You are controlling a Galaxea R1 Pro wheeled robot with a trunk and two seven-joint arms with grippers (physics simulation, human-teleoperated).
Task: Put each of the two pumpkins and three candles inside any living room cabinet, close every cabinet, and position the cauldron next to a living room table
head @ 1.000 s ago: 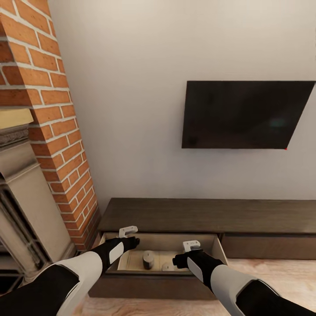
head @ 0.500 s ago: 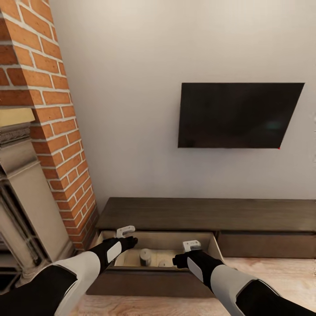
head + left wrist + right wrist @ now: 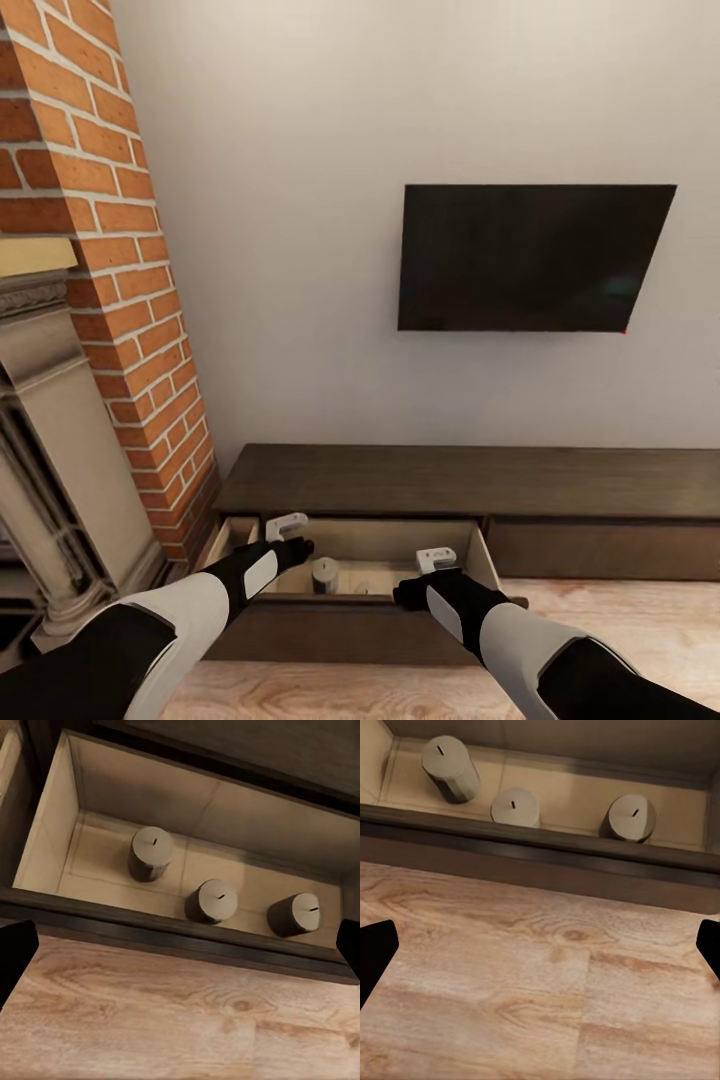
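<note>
Nearest, both grippers, left [image 3: 290,533] and right [image 3: 436,565], hang empty with jaws spread above the wooden floor [image 3: 540,975] before the cabinet [image 3: 470,480]. Beyond, its partly open drawer [image 3: 52,847] holds three upright candles [image 3: 214,900], spaced apart. Television [image 3: 530,258] on the wall above.

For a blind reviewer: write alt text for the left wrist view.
Three stubby beige candles stand upright and apart in a row inside the open drawer of a dark wooden cabinet, seen from above. Wood-grain floor lies in front, with dark end effector fingertips at the picture's edges.
</note>
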